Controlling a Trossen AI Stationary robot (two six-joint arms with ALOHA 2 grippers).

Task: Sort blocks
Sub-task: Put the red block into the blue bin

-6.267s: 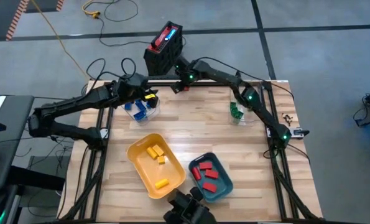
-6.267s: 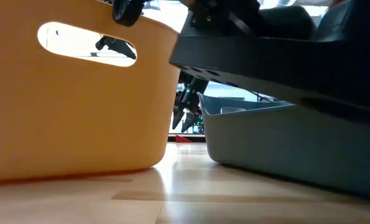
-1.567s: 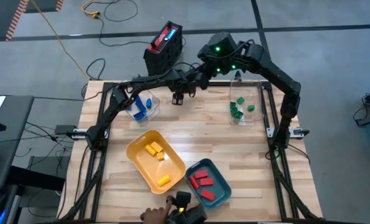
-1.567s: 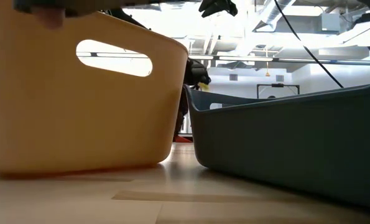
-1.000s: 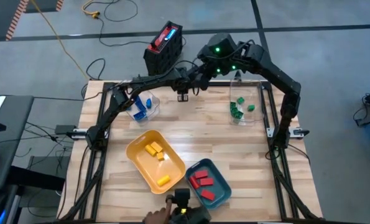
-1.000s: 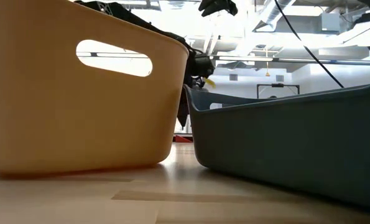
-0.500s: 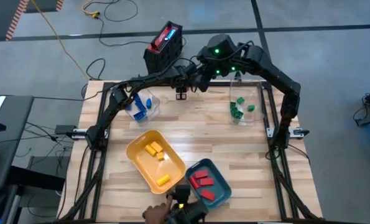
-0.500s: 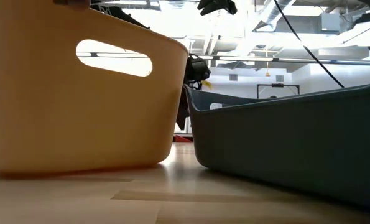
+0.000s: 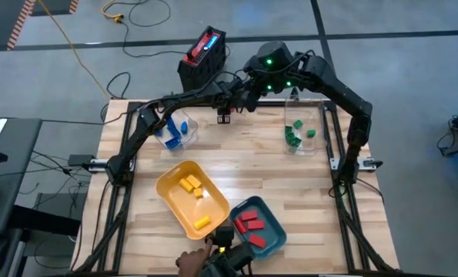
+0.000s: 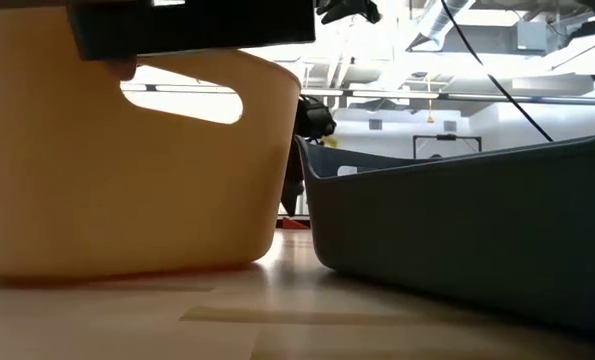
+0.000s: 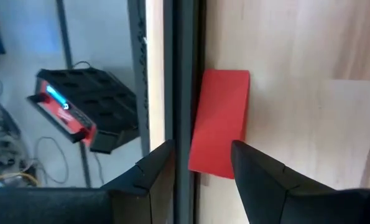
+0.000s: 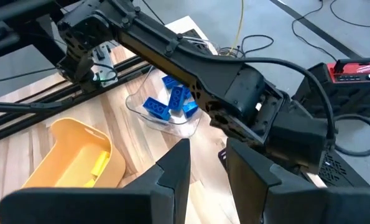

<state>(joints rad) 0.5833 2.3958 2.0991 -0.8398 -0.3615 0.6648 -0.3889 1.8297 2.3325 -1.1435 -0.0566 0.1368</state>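
Since a second and a half ago the left gripper (image 11: pixel 203 146) has edged a little farther from the yellow tray (image 9: pixel 167 185), toward the table's far edge. A dark object (image 10: pixel 192 25) has also come across the top of the low view, over that tray's wall.

The left gripper now hangs over a lone red block (image 11: pixel 221 121), which lies flat on the wood well beyond the yellow tray, against the dark rail (image 11: pixel 183 74) along the far edge. Its fingers are spread to either side of the block's near end. One tip stands at the block's edge and the other is over the rail, with a gap to the block, so I cannot tell whether the block is actually gripped.

The right gripper (image 12: pixel 206 144) is raised beyond the far edge, well away from the yellow tray and looking back toward it. Its fingers stand a narrow gap apart with nothing between them.

Yellow blocks (image 9: pixel 190 185) lie inside the yellow tray. The teal tray (image 9: pixel 279 223) sits just beside it, holding red blocks (image 9: pixel 249 221). Blue blocks (image 9: pixel 175 131) sit in a clear container beyond the yellow tray, on the left arm's side. Green blocks (image 9: pixel 294 132) sit well apart from it, on the right arm's side.

A person's hand (image 9: pixel 186 265) shows at the near edge, just past the yellow tray.
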